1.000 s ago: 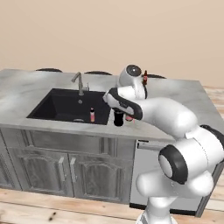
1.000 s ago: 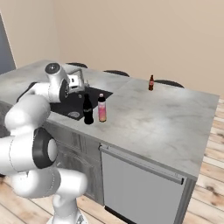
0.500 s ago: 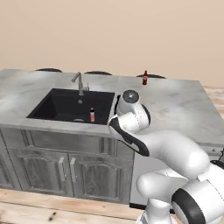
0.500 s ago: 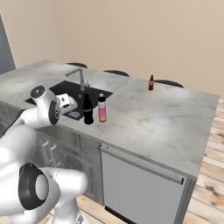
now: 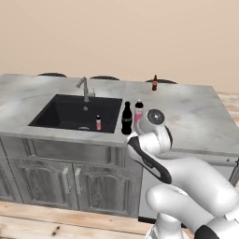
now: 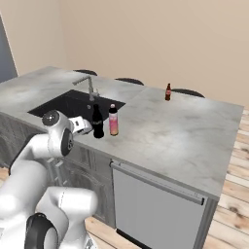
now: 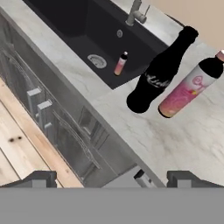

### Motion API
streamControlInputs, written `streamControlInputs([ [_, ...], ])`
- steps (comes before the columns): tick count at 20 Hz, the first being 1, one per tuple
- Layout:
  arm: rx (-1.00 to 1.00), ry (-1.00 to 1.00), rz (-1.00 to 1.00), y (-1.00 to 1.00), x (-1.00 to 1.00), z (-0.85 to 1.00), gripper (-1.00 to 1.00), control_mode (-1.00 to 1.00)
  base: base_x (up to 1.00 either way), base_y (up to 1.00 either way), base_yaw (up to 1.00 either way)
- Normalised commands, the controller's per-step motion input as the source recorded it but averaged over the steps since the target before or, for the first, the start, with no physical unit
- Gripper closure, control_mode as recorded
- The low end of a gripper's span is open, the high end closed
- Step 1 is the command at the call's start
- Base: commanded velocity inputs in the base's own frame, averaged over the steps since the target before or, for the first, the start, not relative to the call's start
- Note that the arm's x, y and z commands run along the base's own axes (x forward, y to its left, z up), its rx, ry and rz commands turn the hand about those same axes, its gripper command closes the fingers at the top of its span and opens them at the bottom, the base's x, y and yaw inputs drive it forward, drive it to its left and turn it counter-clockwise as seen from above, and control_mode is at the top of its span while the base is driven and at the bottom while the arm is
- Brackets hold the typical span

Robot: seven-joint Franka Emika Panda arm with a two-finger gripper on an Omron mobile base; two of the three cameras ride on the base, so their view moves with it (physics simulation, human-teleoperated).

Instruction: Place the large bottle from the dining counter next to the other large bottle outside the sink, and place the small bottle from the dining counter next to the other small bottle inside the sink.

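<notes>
Fingers point(image 7: 112, 179) spread as wide as they go and empty, their two dark tips poking up at the bottom of the hand view, pulled well back from the large bottle point(image 7: 160, 72) and tilted down over the cabinet fronts point(image 7: 52, 118). A second ago the hand was up at that bottle; now it has let go and swung away low in front of the tabletop edge. In the same view the other large bottle point(image 7: 189, 87) with its pink label stands just beside the dark one, and the other small bottle point(image 7: 120, 63) sits down in the sink point(image 7: 74, 26) near the drain.

From the left base view, the dark bottle point(image 5: 126, 118) and its pink-labelled neighbour point(image 5: 138, 111) stand as a pair just outside the sink rim point(image 5: 74, 130), partly behind the arm. So the first half of the job looks done. The small bottle point(image 5: 154, 83) waits at the far edge of the dining counter point(image 5: 196, 116), well apart from everything.

From the right base view, the small brown bottle point(image 6: 168, 92) is untouched, with bare marble between it and the pair point(image 6: 98, 121). The faucet point(image 6: 89, 87) rises behind the basin; it could, I think, crowd a reach into the sink, though that is hard to judge from here.
</notes>
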Motion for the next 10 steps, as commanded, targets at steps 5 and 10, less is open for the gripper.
streamControlInputs([
  [5, 0.12, 0.0, 0.0, -0.24, 0.0, 0.28, -1.0, -1.0, 0.0, 0.0, 0.0],
  [10, 0.08, 0.0, -0.02, -0.16, 0.0, 0.23, -1.0, -1.0, 0.0, 0.0, 0.0],
])
